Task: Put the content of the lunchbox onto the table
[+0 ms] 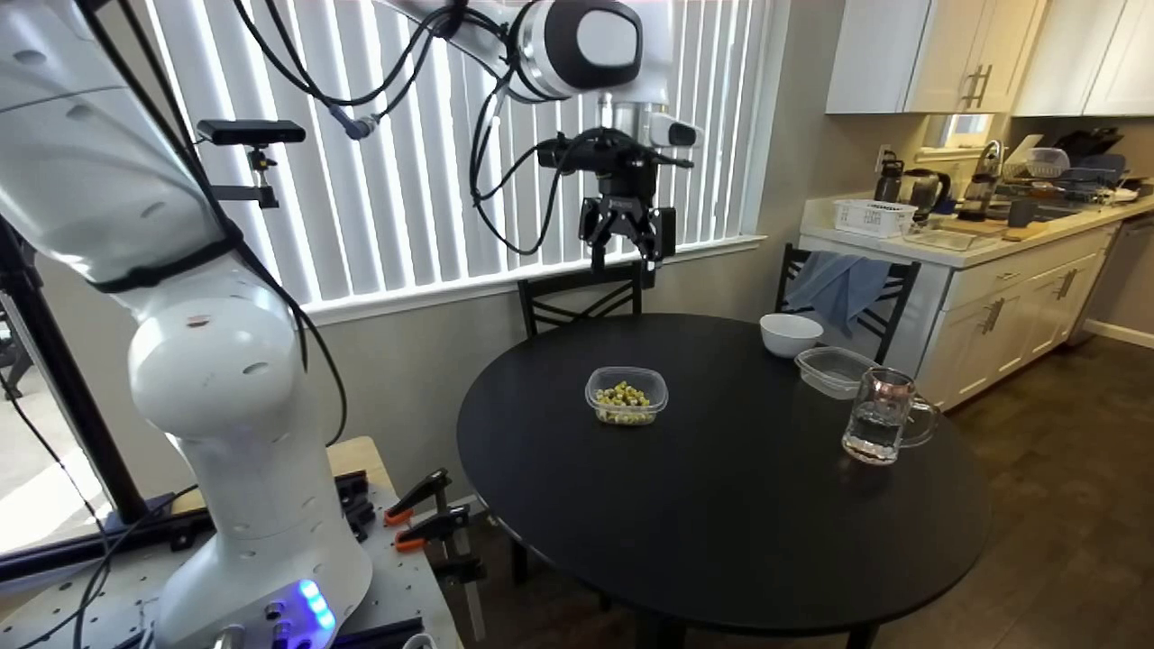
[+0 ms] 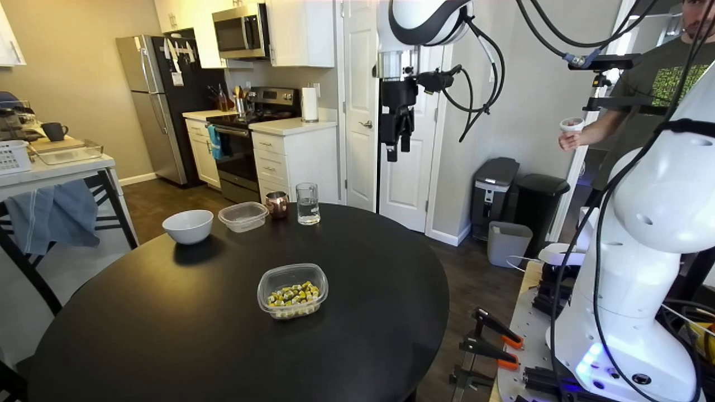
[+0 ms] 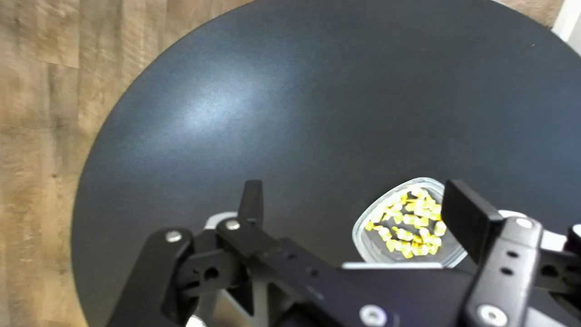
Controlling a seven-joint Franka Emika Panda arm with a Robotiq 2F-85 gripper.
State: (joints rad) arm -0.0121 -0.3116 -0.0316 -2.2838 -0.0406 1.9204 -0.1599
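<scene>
While the black two-finger gripper (image 1: 623, 267) hangs spread, grasping nothing, the shallow clear plastic lunchbox (image 2: 293, 274) of small yellowish bits (image 2: 294, 294) sits below on the round matte-black table (image 2: 223, 346), off-centre toward the wrist view's right-hand finger (image 3: 467, 215); sideways shift likely wanted before descent.

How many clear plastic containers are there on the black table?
2: the lunchbox holding yellowish bits, and another container between the white bowl and copper mug in an exterior view. I see no others.
</scene>
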